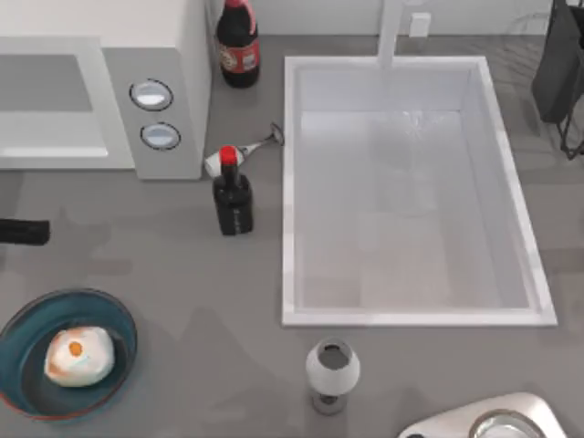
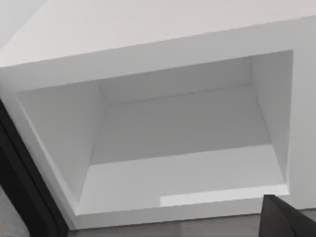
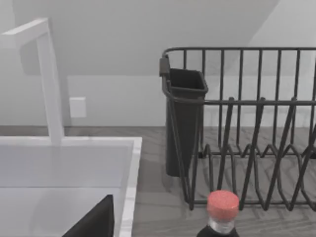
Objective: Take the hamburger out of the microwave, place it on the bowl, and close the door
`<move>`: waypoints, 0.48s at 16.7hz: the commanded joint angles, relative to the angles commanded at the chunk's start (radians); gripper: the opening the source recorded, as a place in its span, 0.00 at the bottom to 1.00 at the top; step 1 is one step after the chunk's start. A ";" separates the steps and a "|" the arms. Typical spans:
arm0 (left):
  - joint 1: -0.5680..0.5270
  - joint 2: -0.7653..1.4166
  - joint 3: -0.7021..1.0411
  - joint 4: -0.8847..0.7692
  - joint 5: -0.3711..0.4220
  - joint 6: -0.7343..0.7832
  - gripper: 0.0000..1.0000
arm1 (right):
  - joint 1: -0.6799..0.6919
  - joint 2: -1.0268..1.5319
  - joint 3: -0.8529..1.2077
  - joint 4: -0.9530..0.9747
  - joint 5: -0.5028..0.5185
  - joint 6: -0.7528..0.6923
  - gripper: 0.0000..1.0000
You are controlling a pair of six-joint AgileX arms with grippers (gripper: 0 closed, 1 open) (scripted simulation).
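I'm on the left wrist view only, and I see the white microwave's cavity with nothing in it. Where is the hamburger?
Observer: In the top view, the small cream hamburger with orange-brown patches lies inside the wide blue bowl, near that view's bottom-left corner.
Operator: Is anything standing close to the microwave's knob side?
Observer: Yes. A dark bottle with a red cap stands on the grey counter, just right of the large white microwave's front corner.
Operator: And where is my left gripper?
Observer: The left gripper is at the top view's left edge, over the counter between the microwave and the bowl.
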 joint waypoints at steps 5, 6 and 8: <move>0.376 0.308 0.335 -0.337 0.286 0.241 0.00 | 0.000 0.000 0.000 0.000 0.000 0.000 1.00; 0.457 0.375 0.408 -0.411 0.345 0.294 0.00 | 0.000 0.000 0.000 0.000 0.000 0.000 1.00; 0.617 0.506 0.552 -0.558 0.460 0.399 0.00 | 0.000 0.000 0.000 0.000 0.000 0.000 1.00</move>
